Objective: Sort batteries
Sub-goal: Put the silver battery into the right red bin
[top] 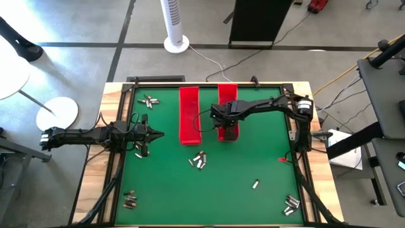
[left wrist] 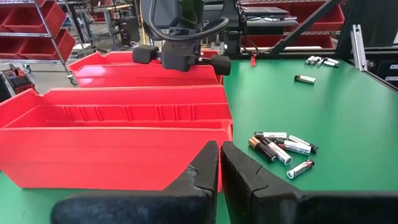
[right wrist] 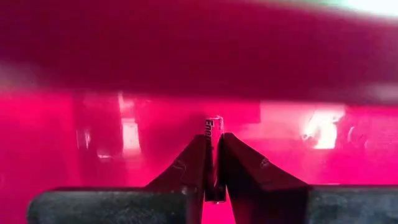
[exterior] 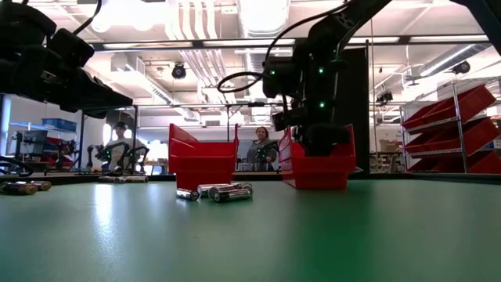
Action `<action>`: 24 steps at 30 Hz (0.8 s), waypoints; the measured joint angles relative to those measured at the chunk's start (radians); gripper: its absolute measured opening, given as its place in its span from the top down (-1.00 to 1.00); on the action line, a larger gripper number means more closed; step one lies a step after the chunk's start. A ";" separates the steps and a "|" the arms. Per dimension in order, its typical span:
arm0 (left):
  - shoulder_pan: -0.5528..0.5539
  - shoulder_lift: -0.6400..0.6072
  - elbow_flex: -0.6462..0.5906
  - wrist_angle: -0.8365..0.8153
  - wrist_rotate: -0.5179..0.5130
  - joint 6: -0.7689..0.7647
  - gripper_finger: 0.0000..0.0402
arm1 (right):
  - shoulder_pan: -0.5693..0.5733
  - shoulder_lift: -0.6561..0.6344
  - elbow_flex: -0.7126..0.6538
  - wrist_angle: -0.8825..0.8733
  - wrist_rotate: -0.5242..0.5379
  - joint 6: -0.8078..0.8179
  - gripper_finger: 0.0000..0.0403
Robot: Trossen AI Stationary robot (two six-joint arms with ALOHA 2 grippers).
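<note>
Right gripper [right wrist: 212, 163], reaching down into the right-hand long red plastic tray [top: 228, 95] at upper centre of the overhead frame, pinches one small cylindrical battery [right wrist: 213, 127] upright between nearly closed fingers, apparently poised to drop it there. Left gripper [top: 156, 134] waits shut at mid-left. Unsorted loose batteries [top: 199, 160] lie scattered below the left-hand red tray [top: 188, 114] on the green table [top: 240, 190].
</note>
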 joint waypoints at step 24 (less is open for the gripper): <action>0.000 0.000 0.000 0.000 0.000 0.000 1.00 | 0.119 -0.223 0.087 -0.130 0.133 0.028 0.10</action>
